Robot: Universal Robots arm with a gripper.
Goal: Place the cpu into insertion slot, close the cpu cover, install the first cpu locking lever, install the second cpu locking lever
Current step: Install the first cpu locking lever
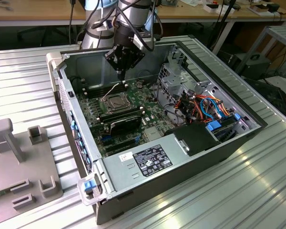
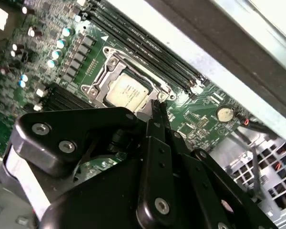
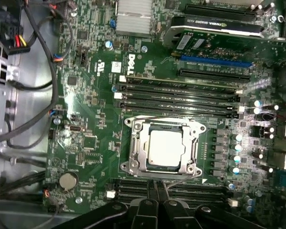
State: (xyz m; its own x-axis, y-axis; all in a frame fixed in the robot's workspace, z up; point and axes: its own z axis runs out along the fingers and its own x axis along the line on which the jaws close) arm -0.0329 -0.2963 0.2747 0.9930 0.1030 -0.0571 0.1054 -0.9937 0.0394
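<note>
The cpu (image 3: 164,149) (image 2: 126,91) lies silver side up in the insertion slot (image 3: 148,134) on the green board (image 1: 115,101). Over it, the metal cpu cover (image 3: 136,145) (image 2: 105,76) lies flat, framing the chip. One wire locking lever (image 3: 162,116) runs flat along the cover's edge beside the memory slots. The other lever (image 3: 183,179) (image 1: 113,90) stands up at a slant from the socket, and its free end meets my gripper (image 3: 160,198) (image 2: 157,109) (image 1: 121,75). The black fingers are shut together just above that socket edge. They do not pinch the wire.
Long black memory slots (image 3: 181,95) flank the socket, with a graphics card (image 3: 214,28) and a finned heat sink (image 3: 133,16) beyond. Cable bundles (image 3: 33,95), a drive cage (image 1: 181,81) and the power supply (image 1: 152,160) crowd the case. Grey fixtures (image 1: 19,157) stand outside on the exterior view's left.
</note>
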